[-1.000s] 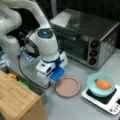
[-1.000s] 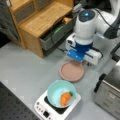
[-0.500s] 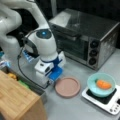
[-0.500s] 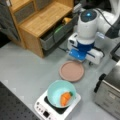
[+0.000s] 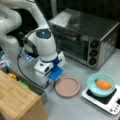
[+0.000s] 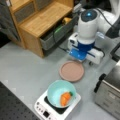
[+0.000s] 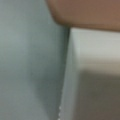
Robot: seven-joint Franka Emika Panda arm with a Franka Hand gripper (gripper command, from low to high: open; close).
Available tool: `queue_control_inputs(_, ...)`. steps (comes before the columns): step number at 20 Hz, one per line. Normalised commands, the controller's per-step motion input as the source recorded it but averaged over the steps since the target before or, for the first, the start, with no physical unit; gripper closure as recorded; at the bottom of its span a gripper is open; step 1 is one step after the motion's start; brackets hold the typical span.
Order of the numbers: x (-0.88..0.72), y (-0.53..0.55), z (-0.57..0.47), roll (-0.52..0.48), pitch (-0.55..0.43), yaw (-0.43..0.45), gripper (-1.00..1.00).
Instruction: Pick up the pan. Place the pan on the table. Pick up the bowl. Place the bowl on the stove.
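Blue-and-white, the gripper (image 5: pixel 51 75) sits low on the table (image 6: pixel 25 65) at the pan's (image 5: pixel 67 86) edge, in both front views; whether its jaws are parted, I cannot tell. The pan lies flat on the table. The bowl (image 6: pixel 61 93), something orange inside, already rests on the stove (image 6: pixel 41 108), but the work goes on.

Standing at the far right, large steel toaster oven (image 5: pixel 87 40); sitting at the near left, light wooden shelf unit (image 6: pixel 37 22).
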Motion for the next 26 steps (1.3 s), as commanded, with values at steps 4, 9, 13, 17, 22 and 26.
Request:
queue_control_inputs(4,-0.18,0.02,-0.06,-0.002,-0.175,0.022,1.0)
queue_control_inputs(9,-0.15,0.02,-0.05,0.0,-0.166,0.021,1.0)
queue_control_inputs(13,-0.13,0.04,-0.04,-0.005,-0.164,0.013,1.0)
queue_control_inputs(17,-0.11,0.06,-0.05,-0.007,-0.168,0.009,1.0)
queue_control_inputs(22,-0.1,0.05,-0.06,-0.008,-0.166,0.002,1.0)
queue_control_inputs(26,-0.1,0.04,-0.07,-0.004,-0.165,-0.003,1.0)
